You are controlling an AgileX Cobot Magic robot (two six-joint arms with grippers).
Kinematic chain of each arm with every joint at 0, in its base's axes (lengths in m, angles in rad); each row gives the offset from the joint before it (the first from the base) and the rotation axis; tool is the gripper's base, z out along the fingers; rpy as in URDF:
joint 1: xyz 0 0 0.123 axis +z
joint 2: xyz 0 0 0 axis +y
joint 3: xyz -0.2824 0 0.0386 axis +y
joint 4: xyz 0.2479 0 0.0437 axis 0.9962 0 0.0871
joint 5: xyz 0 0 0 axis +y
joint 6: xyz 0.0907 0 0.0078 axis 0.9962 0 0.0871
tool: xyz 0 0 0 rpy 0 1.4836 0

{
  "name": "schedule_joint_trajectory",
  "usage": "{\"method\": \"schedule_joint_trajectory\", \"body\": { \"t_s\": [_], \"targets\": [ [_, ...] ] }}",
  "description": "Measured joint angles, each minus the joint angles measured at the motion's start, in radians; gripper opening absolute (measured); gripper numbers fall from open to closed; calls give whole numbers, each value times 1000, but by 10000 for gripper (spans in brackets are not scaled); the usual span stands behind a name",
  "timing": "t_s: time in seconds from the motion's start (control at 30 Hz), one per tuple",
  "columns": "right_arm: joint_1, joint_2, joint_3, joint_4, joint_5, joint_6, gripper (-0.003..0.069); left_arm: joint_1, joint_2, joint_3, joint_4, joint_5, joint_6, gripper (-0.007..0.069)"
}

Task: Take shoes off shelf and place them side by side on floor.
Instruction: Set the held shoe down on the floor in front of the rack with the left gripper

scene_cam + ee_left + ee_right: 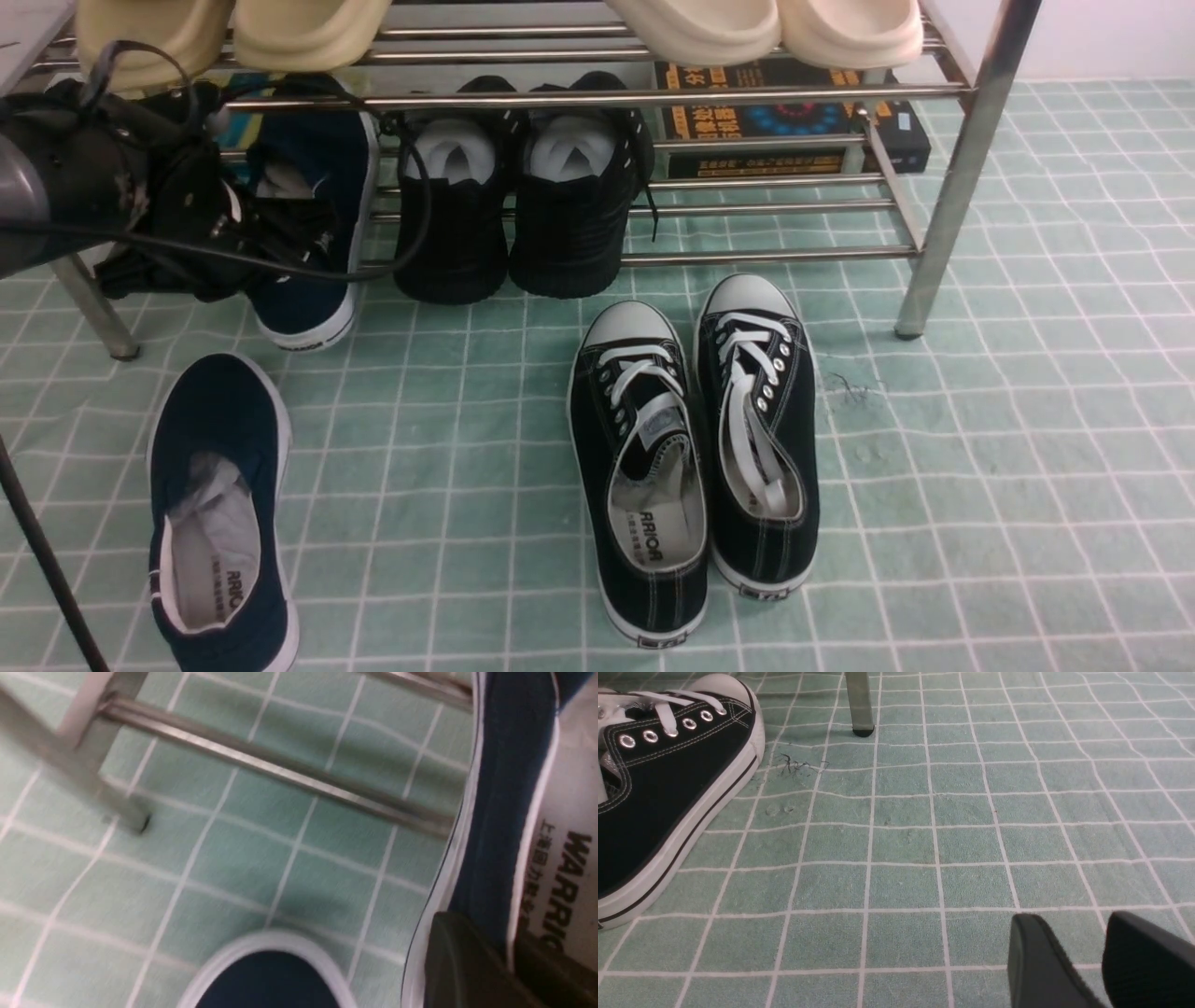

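One navy slip-on (219, 504) lies on the mint floor (980, 467) at the front left, its "WARRIOR" insole showing; its toe (266, 980) appears in the left wrist view. The other navy shoe (313, 243) is held up at the front of the chrome shelf (653, 93), heel pointing down toward the floor. My left gripper (280, 224) is shut on that shoe's side wall (504, 812), one finger outside and one inside against the insole. My right gripper (1066, 919) stands open just above bare floor, holding nothing; the front view does not show it.
Black lace-up sneakers (691, 448) stand as a pair on the floor in the middle. All-black shoes stuffed with white paper (513, 215) sit on the lower tier beside dark books (794, 121). Cream slippers (766, 28) rest on top. Shelf legs (962, 177) stand at the corners.
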Motion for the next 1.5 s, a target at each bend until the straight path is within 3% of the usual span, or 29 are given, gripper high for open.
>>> {"method": "schedule_joint_trajectory", "body": {
  "t_s": [0.2,0.47,1.03,1.5],
  "targets": [
    [0,0,0,0,0,0,237,0,-163,9,-143,219,120,30],
    [0,0,0,0,0,0,237,0,-336,22,-419,433,419,30],
    [0,0,0,0,0,0,237,0,-385,280,-663,343,434,31],
    [0,0,0,0,0,0,237,0,-479,290,-579,477,437,33]
  ]
}}
